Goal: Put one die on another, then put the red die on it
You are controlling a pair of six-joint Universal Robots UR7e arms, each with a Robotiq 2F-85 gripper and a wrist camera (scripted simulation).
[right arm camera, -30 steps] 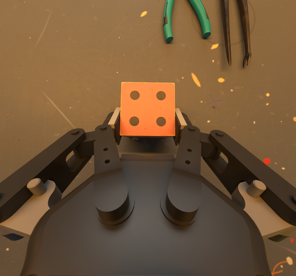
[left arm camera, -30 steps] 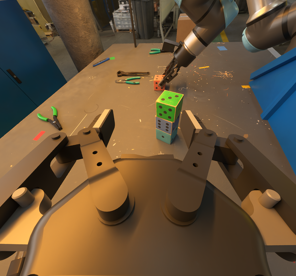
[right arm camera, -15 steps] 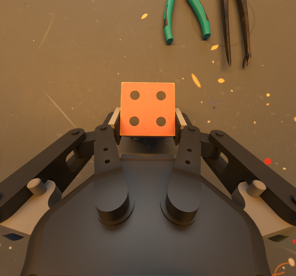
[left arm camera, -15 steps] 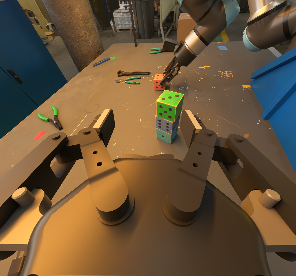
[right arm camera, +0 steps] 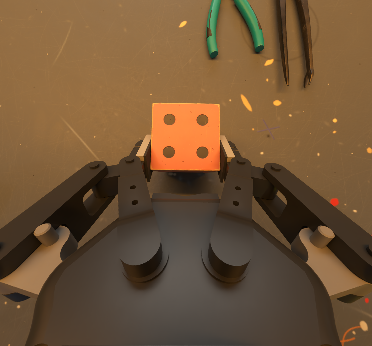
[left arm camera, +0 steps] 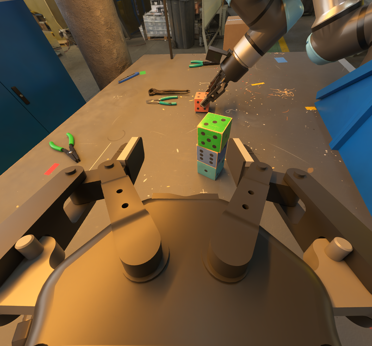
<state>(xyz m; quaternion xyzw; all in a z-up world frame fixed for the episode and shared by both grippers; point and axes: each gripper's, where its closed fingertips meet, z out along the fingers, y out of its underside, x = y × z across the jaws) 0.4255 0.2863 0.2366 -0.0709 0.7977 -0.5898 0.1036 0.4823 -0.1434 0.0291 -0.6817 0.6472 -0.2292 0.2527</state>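
In the left wrist view a stack of three dice stands on the table: a teal die [left arm camera: 208, 171] at the bottom, a grey-blue die [left arm camera: 208, 156] on it, and a green die [left arm camera: 213, 132] on top, slightly askew. My left gripper [left arm camera: 185, 151] is open and empty, with the stack just inside its right finger. Farther off, the red die [left arm camera: 199, 103] sits at table level with my right gripper [left arm camera: 209, 100] around it. In the right wrist view my right gripper [right arm camera: 185, 153] is shut on the red die [right arm camera: 185, 136], pads [right arm camera: 143, 147] against both sides, its four-dot face towards the camera.
Green-handled pliers [right arm camera: 235, 18] and dark pincers [right arm camera: 293, 30] lie beyond the red die; they also show in the left wrist view [left arm camera: 162, 101]. Bright-green pliers [left arm camera: 64, 147] lie at the left. A blue box [left arm camera: 352, 115] borders the right, and a blue cabinet [left arm camera: 30, 75] stands at the left.
Almost nothing. My right gripper stays shut on the red die; the tools drift very slightly in the right wrist view. The stack and my left gripper hold still.
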